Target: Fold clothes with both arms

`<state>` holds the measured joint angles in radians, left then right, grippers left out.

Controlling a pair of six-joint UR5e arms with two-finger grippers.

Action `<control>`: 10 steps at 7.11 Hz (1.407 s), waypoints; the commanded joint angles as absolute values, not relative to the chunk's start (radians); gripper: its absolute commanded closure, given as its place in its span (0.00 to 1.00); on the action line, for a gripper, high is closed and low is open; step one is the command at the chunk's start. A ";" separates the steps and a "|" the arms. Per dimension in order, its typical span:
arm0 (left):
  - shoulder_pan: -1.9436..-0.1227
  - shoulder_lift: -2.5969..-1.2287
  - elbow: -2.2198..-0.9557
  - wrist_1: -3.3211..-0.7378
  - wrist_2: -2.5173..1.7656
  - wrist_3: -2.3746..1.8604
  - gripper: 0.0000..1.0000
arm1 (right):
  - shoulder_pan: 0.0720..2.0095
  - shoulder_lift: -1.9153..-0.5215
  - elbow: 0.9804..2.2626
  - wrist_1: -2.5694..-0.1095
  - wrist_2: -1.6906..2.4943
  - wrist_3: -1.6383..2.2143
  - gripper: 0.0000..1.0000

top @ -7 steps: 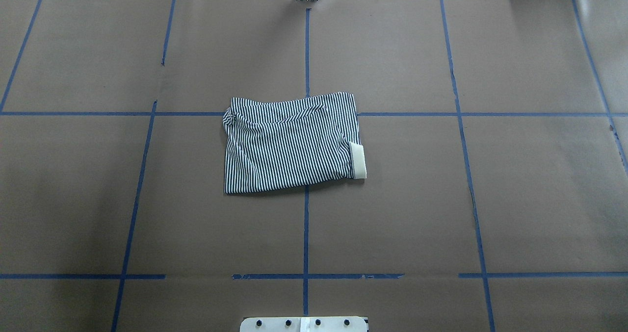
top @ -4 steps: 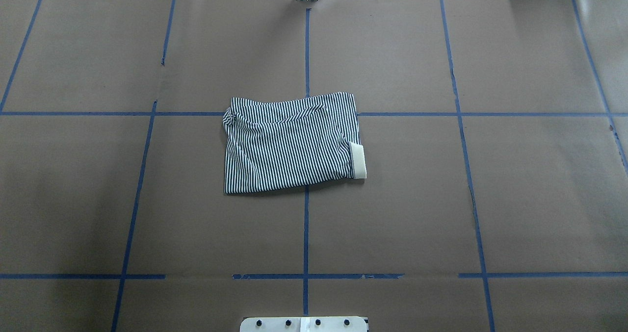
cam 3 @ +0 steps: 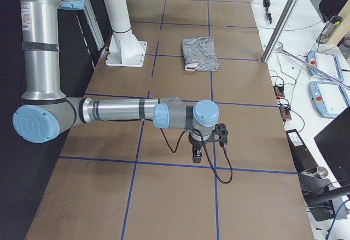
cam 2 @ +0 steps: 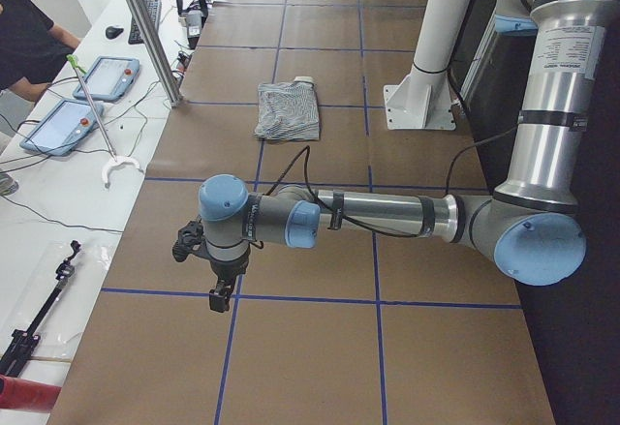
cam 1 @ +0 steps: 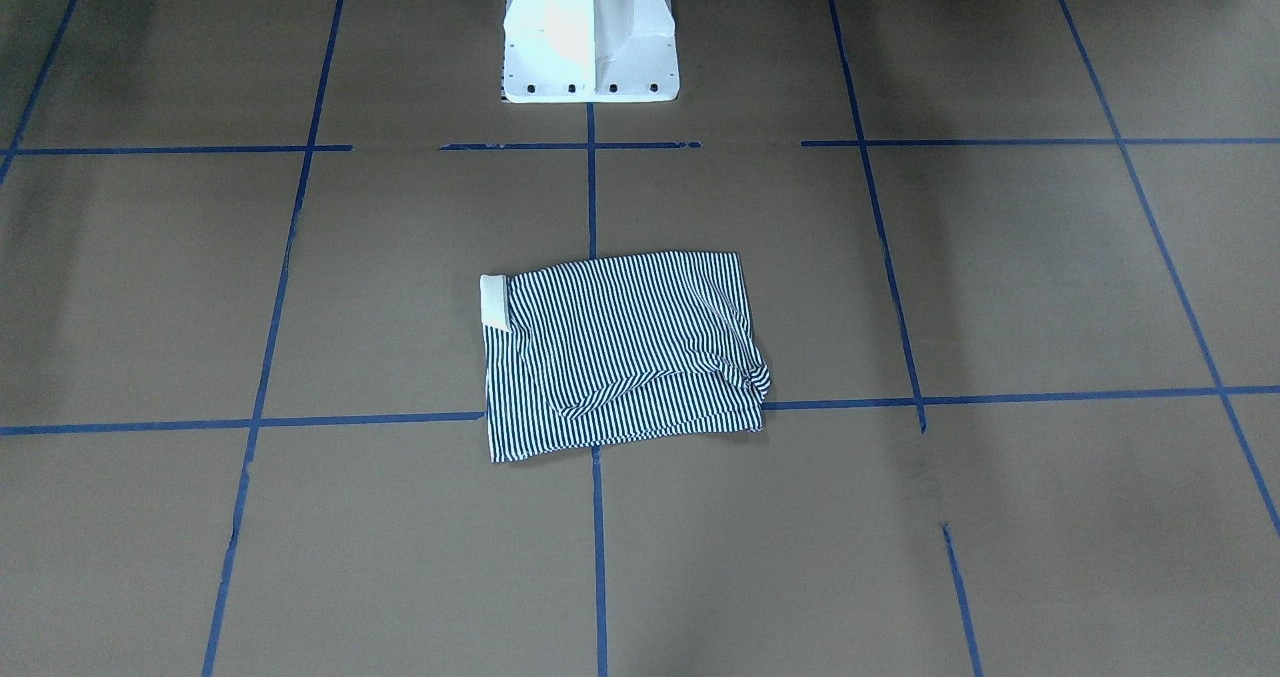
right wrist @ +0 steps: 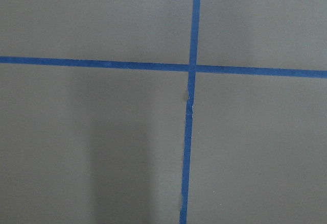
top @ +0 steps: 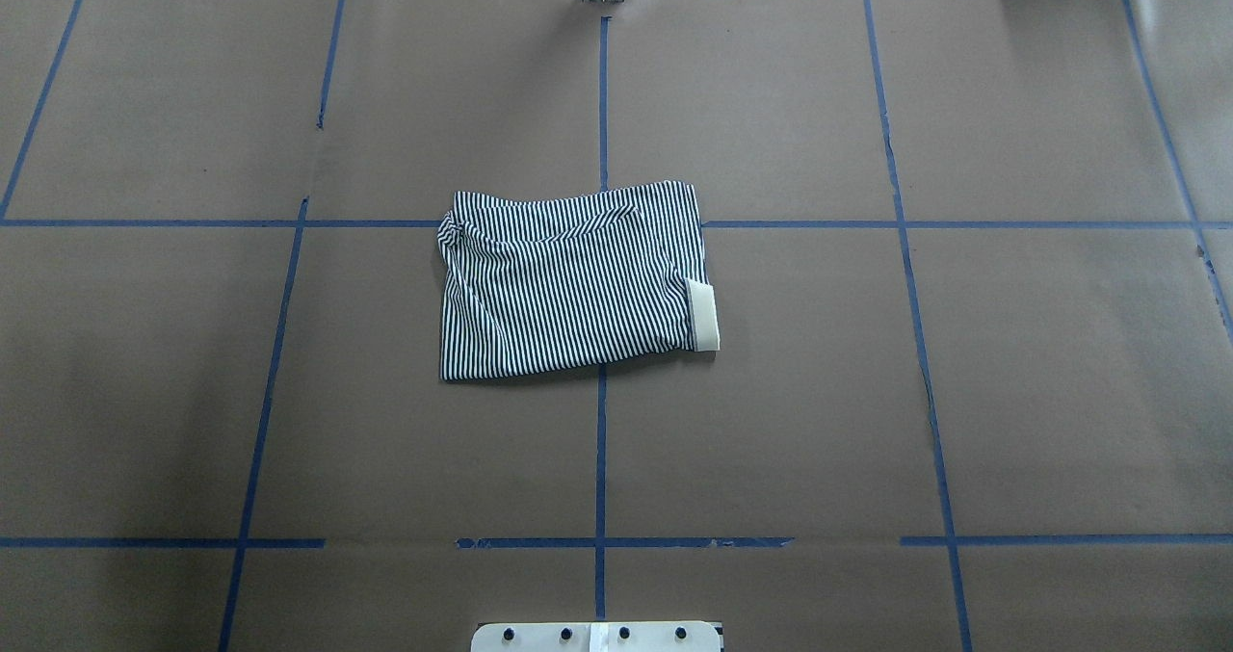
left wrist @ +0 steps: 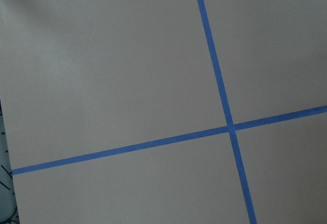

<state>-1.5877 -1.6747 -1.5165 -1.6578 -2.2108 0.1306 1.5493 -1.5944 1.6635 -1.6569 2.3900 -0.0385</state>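
Observation:
The striped navy-and-white clothes [top: 568, 281] lie folded into a small rectangle near the table's middle, also seen as the shirt [cam 1: 620, 352], [cam 2: 289, 112], [cam 3: 200, 53]. A cream collar piece [top: 704, 317] sticks out at one edge. The left arm [cam 2: 387, 214] reaches out low over the table's left end, its gripper [cam 2: 221, 294] far from the shirt. The right arm [cam 3: 120, 110] does the same at the right end with its gripper [cam 3: 198, 153]. I cannot tell whether either gripper is open or shut. Both wrist views show brown paper and blue tape, the left one also a strip of the side bench with cables.
Brown paper with a blue tape grid [top: 601, 459] covers the table. The white pedestal base [cam 1: 590, 37] stands at the robot's side. A side bench holds tablets [cam 2: 107, 76] and cables, with a person [cam 2: 29, 43] beside it. More tablets [cam 3: 328, 65] sit at the other end.

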 commanded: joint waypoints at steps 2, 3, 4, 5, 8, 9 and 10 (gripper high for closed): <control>-1.588 -1.661 -1.511 -1.669 -2.273 -0.050 0.00 | 1.549 -1.595 1.664 -1.657 2.390 -0.035 0.00; -1.588 -1.661 -1.509 -1.670 -2.272 -0.049 0.00 | 1.549 -1.594 1.664 -1.657 2.390 -0.034 0.00; -1.588 -1.661 -1.509 -1.671 -2.272 -0.049 0.00 | 1.549 -1.594 1.664 -1.657 2.387 -0.035 0.00; -1.588 -1.663 -1.511 -1.671 -2.272 -0.045 0.00 | 1.549 -1.592 1.664 -1.657 2.385 -0.034 0.00; -1.588 -1.663 -1.517 -1.669 -2.273 -0.044 0.00 | 1.549 -1.589 1.666 -1.655 2.385 0.067 0.00; -1.588 -1.661 -1.517 -1.669 -2.273 -0.044 0.00 | 1.549 -1.589 1.666 -1.657 2.385 0.080 0.00; -1.588 -1.661 -1.519 -1.669 -2.273 -0.044 0.00 | 1.549 -1.589 1.667 -1.655 2.387 0.103 0.00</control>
<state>-1.5877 -1.6620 -1.5174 -1.6690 -2.2733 -0.0445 1.5493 -1.5895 1.6663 -1.6561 2.3856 0.0754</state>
